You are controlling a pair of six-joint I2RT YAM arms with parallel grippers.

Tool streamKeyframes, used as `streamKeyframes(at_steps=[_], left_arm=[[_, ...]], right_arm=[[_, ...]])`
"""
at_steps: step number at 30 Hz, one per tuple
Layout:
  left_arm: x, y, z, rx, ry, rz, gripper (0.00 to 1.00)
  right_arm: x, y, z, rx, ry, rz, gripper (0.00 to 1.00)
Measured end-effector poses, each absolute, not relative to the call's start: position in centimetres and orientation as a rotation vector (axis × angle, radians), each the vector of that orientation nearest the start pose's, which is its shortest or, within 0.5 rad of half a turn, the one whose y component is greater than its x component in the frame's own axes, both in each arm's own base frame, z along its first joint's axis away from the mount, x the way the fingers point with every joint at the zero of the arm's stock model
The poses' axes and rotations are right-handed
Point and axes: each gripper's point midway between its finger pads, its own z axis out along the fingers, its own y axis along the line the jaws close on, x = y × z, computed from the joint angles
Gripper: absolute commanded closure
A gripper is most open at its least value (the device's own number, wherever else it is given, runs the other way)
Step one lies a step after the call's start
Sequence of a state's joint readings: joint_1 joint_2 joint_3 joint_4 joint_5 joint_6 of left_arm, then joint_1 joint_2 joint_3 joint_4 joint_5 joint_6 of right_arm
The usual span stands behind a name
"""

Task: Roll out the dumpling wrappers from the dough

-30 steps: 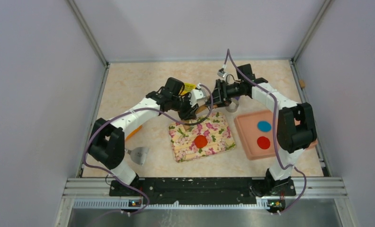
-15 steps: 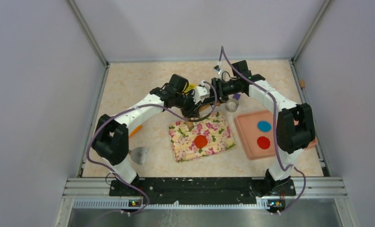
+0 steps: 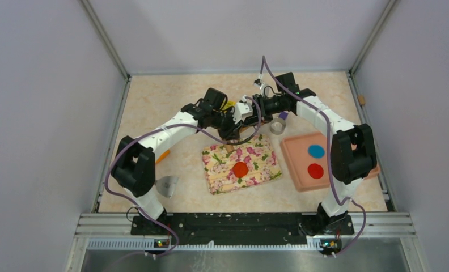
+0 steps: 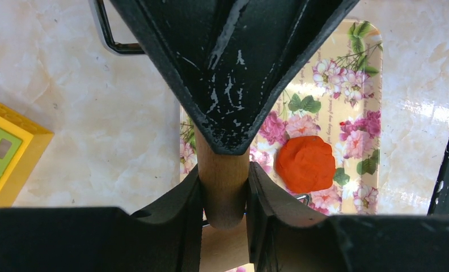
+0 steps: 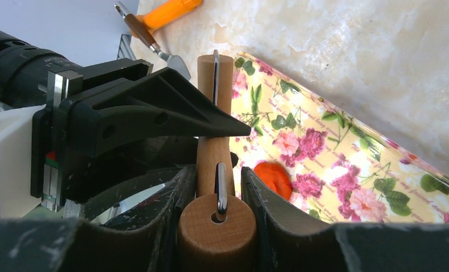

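Near the left edge of the tabletop [image 3: 154,107] lies a brown-handled scraper [image 5: 168,10], metal blade toward the near edge.

Left arm [image 3: 171,127] reaches toward the centre. Its jaws are closed tight on one wooden handle of the rolling pin [image 4: 221,187], both pads touching the wood. A yellow-and-green plastic piece [image 4: 7,147] sits beside it on the far side.

The pin hangs over the far edge of the floral tray [image 3: 216,175]; cannot tell if it touches the tray. The dough [image 3: 240,169] is a flat, roundish red-orange patch on the middle of the floral tray, apart from the pin and both jaws.

A metal ring [image 3: 278,126] stands just beyond the tray's far-right corner.

Right arm [image 3: 324,116] comes in from the right. Its jaws are clamped on the pin's other handle end, which has a wire loop through it.

The pink tray [image 3: 296,164] near the right edge holds a blue disc [image 3: 316,151] and, nearer, one red dumpling wrapper [image 3: 315,170], apart from each other.

The tabletop is beige marble-pattern. Plain grey walls and aluminium frame rails enclose it.
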State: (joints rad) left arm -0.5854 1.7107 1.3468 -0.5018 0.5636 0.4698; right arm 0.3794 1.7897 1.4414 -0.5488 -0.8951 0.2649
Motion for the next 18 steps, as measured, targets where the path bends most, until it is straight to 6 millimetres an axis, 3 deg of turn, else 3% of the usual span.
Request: streamKeyframes(at_steps=[1,5,8,12,18], left_arm=[[31.5,-30.2,14.3,1.413,1.925,-0.735,0.97],[31.5,-30.2,14.2,1.407,1.935,-0.726,0.63],[31.6,-30.0,14.1,1.399,1.949,-0.709,0.5],[31.2,-28.5,14.7,1.355,1.96,-0.698,0.41],[29.8,-23.2,15.0,1.205,2.056,-0.608,0.43]], right_arm=[[32.4,28.4,18.2,-0.549,2.413,1.382,1.0],[32.4,28.4,18.1,-0.557,2.409,1.382,1.0],[32.6,28.1,18.0,-0.568,2.401,1.37,1.0],[31.7,26.2,16.3,-0.531,2.456,1.348,1.0],[32.5,21.2,16.5,-0.385,2.467,1.278,1.0]])
